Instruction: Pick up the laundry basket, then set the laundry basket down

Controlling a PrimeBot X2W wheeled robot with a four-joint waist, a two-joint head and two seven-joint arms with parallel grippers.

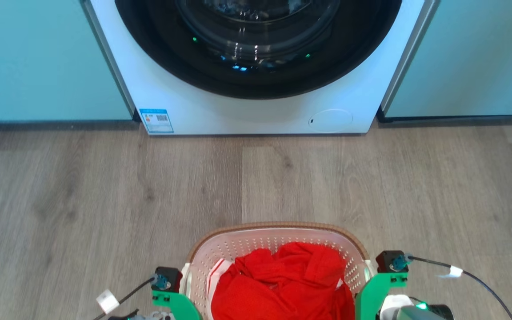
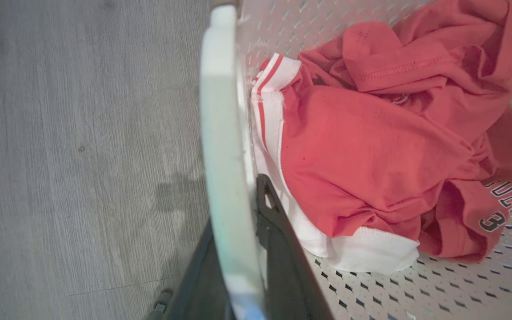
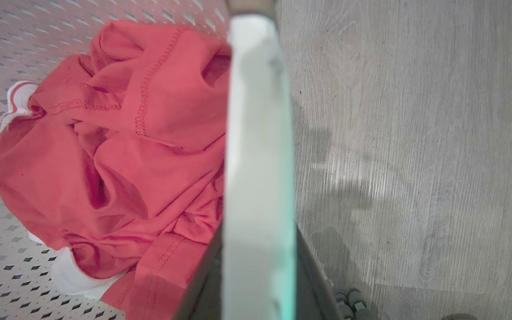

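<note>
wood floor (image 1: 105,200), laundry basket (image 1: 282,226), washer (image 1: 247,118), teal cabinets (image 1: 38,58)

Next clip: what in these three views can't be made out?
1. Head view: near half of the white perforated plastic laundry basket, cut by the bottom edge; floor contact unclear.
2. Left wrist view: dark print on the red garment, lost in folds.
3. Wrist views: finger ends of left gripper and right gripper, mostly behind blurred white handles.
</note>
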